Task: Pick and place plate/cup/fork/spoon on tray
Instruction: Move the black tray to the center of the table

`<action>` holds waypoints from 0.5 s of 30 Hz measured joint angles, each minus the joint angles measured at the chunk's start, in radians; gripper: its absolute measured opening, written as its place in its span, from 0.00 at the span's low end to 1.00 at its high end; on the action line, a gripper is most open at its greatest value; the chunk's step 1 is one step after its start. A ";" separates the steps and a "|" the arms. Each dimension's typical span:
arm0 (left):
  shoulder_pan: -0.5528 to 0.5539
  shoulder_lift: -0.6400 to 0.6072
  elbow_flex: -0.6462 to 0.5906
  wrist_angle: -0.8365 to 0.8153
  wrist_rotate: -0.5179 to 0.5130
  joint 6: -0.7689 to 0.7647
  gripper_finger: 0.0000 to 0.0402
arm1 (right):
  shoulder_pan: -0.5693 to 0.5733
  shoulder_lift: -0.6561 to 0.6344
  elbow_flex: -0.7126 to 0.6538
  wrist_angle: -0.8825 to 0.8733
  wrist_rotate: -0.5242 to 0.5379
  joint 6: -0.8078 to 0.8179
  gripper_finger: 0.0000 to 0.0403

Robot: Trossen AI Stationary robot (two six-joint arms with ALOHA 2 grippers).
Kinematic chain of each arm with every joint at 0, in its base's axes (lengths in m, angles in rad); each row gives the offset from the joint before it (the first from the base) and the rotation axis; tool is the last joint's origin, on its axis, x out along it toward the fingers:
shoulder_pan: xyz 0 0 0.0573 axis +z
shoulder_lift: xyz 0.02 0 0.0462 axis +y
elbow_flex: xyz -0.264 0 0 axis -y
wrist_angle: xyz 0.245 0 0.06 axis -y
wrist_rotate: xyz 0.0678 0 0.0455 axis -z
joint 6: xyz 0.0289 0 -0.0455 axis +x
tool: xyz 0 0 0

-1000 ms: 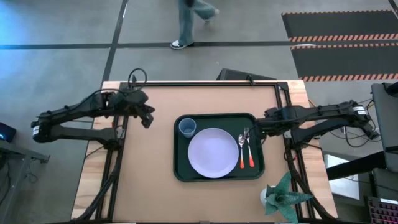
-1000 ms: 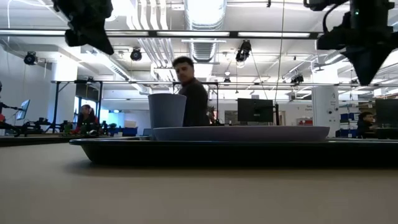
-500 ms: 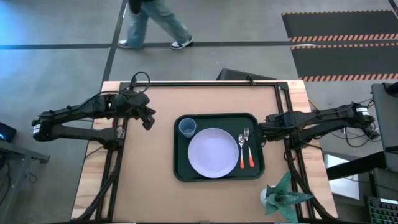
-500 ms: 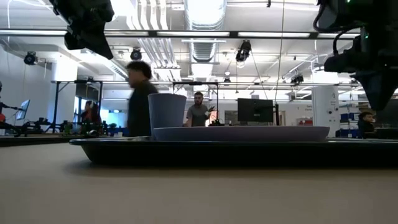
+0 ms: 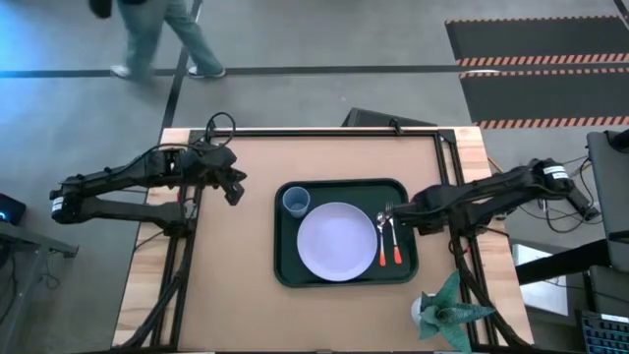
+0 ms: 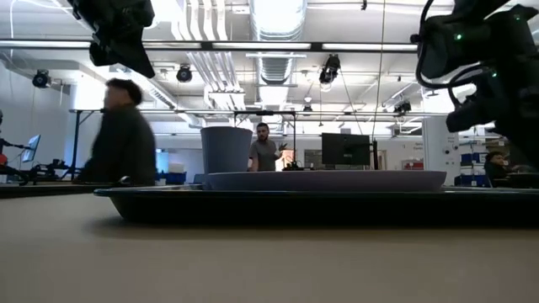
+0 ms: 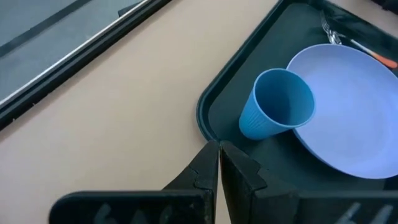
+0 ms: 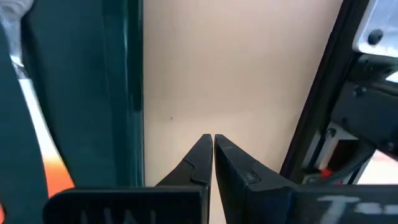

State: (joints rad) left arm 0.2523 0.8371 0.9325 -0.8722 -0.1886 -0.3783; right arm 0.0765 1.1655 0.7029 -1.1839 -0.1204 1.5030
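- The tray (image 5: 285,258) lies in the middle of the worktop (image 5: 236,275), carrying the plate (image 5: 337,241), the cup (image 5: 296,202), the spoon (image 5: 381,242) and the fork (image 5: 394,242).
- The right tool (image 8: 212,142) is clenched on nothing, above the tray's right rim, near the fork.
- The left tool (image 7: 219,149) is clenched and empty, over the worktop left of the tray.

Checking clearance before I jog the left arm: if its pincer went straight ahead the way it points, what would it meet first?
Probably the near corner rim of the tray, then the cup just inside it. The left pincer is shut; its height above the table is unclear.
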 joint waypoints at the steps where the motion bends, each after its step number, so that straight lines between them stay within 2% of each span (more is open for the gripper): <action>1: 0.000 0.000 0.000 0.000 0.000 0.001 0.00 | 0.000 0.008 0.000 0.003 -0.009 0.004 0.02; 9: 0.000 -0.004 0.000 0.000 0.009 0.022 0.00 | 0.000 0.067 -0.001 0.140 -0.022 0.054 0.02; 15: 0.001 -0.004 -0.001 0.000 0.036 0.048 0.00 | 0.000 0.134 -0.001 0.165 -0.032 0.054 0.02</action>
State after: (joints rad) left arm 0.2531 0.8333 0.9318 -0.8726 -0.1524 -0.3298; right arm 0.0761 1.2995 0.7021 -1.0189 -0.1519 1.5566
